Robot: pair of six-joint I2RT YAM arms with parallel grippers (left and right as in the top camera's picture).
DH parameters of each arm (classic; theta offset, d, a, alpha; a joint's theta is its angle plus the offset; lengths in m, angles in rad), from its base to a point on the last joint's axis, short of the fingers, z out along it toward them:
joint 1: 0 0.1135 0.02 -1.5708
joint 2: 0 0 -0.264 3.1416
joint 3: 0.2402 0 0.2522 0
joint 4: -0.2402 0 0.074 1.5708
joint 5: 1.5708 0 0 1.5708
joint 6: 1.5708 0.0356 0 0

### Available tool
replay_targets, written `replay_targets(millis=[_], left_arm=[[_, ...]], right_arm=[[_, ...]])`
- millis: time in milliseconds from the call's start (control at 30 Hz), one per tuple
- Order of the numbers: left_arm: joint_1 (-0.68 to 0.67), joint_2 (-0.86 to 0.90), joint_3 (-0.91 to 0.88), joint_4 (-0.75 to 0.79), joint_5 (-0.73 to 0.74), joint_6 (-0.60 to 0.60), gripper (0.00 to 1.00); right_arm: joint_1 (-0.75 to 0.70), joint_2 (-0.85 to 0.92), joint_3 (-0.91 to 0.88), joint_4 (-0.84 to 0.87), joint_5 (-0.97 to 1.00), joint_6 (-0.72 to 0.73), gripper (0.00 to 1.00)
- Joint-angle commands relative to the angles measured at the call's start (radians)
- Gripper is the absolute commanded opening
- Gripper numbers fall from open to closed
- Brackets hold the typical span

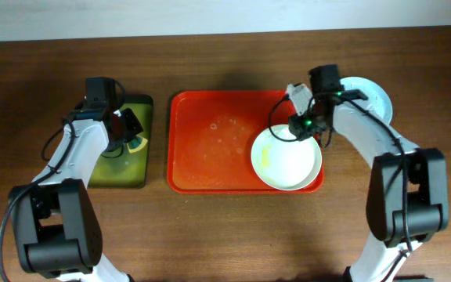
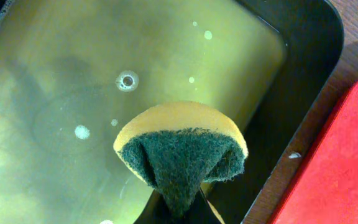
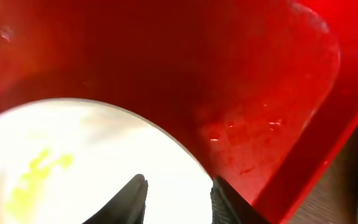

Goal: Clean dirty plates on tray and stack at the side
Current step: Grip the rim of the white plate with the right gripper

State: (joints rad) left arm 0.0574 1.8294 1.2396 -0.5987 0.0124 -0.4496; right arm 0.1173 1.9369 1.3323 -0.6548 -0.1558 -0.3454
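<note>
A white plate (image 1: pixel 286 159) with a yellowish smear lies in the near right corner of the red tray (image 1: pixel 210 149). My right gripper (image 1: pixel 301 125) is open just above the plate's far rim. In the right wrist view its fingers (image 3: pixel 179 183) straddle the rim of the plate (image 3: pixel 73 155) over the tray (image 3: pixel 229 62). A pale blue-green plate (image 1: pixel 374 94) lies on the table right of the tray, partly hidden by my right arm. My left gripper (image 1: pixel 131 131) is shut on a yellow and green sponge (image 2: pixel 179 149), held over the dark tray (image 2: pixel 303 37).
The dark green-black tray (image 1: pixel 124 168) sits left of the red tray and holds soapy yellowish water (image 2: pixel 73 93). The red tray's floor is wet, with droplets (image 1: pixel 225 129). The red tray's edge (image 2: pixel 347 162) shows to the right of the dark tray.
</note>
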Motion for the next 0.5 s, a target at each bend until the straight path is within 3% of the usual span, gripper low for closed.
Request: replay_targets(millis=[0, 233, 300, 367, 400, 433, 467], left_arm=[[-0.002, 0.007, -0.005, 0.002, 0.011, -0.006, 0.00], [-0.002, 0.007, -0.005, 0.002, 0.011, -0.006, 0.00], [-0.002, 0.007, -0.005, 0.002, 0.011, -0.006, 0.00], [-0.002, 0.007, -0.005, 0.002, 0.011, -0.006, 0.00], [-0.002, 0.007, -0.005, 0.002, 0.011, -0.006, 0.00], [-0.002, 0.007, -0.005, 0.002, 0.011, -0.006, 0.00], [-0.002, 0.007, -0.005, 0.002, 0.011, -0.006, 0.00]], right_arm=[[0.010, 0.016, -0.009, 0.001, 0.109, -0.069, 0.36], [0.000, 0.084, -0.008, -0.042, 0.105, -0.064, 0.35], [0.019, 0.084, 0.006, -0.026, -0.061, 0.007, 0.21], [0.050, 0.084, 0.023, 0.032, -0.160, 0.097, 0.21], [0.083, 0.084, 0.035, 0.065, -0.154, 0.148, 0.27], [0.120, 0.084, 0.061, 0.064, -0.085, 0.184, 0.41], [0.132, 0.084, 0.079, 0.044, 0.002, 0.264, 0.42]])
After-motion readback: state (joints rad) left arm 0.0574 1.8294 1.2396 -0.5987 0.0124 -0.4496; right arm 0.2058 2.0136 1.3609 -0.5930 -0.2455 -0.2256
